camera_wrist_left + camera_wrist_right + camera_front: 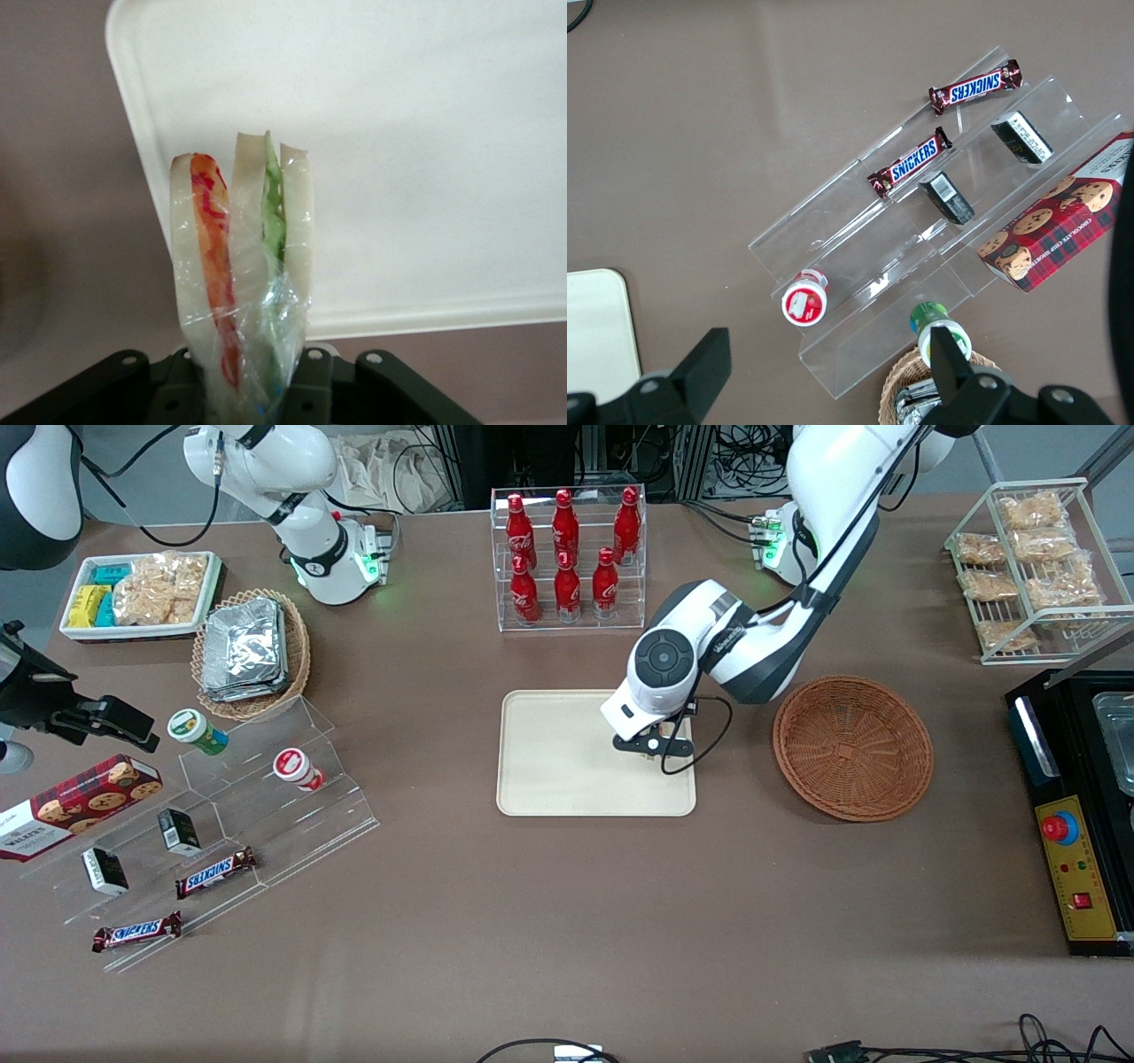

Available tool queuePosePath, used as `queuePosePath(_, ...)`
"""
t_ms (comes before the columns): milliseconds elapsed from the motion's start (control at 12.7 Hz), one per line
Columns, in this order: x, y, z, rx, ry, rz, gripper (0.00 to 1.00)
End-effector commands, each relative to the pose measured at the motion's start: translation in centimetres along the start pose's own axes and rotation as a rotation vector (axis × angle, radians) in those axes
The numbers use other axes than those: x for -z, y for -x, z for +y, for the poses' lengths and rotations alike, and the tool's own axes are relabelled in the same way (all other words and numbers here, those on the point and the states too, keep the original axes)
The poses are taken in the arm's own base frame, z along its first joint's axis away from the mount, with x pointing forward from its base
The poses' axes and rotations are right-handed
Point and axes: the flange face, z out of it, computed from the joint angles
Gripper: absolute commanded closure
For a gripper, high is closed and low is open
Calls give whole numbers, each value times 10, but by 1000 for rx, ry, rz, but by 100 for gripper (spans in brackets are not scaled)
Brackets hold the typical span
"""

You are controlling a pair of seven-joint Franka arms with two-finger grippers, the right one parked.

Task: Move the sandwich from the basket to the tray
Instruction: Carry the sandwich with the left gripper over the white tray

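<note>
Brown table (pixel 532 921), jaws gripping sandwich (pixel 244 257), seemingly above tray (pixel 549 753)

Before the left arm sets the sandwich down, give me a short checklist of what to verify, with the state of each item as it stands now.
1. Sandwich held in the gripper: ok, fingers shut on its wrapped end.
2. Gripper over the tray: ok, though it hangs near the tray edge closest to the basket.
3. Sandwich fully over the tray: ok, the front view shows it inside the rim.
4. Tray surface free for the drop: ok, nothing lies on it.
5. Basket emptied: ok, nothing in it.
6. Height above the tray: cannot tell.
</note>
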Motion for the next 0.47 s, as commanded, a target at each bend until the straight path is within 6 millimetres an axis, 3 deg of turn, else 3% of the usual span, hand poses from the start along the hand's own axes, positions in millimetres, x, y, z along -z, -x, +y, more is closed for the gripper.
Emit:
queuePosePath(0,-27,-9,-4,-10,19,5,100)
queuePosePath(79,-39,-17,-14,-2,4,7,100)
queuePosePath(236,-55,-21,-15,-17,-1,22,100)
queuePosePath(394,-63,-28,-22,-5,1,23,100)
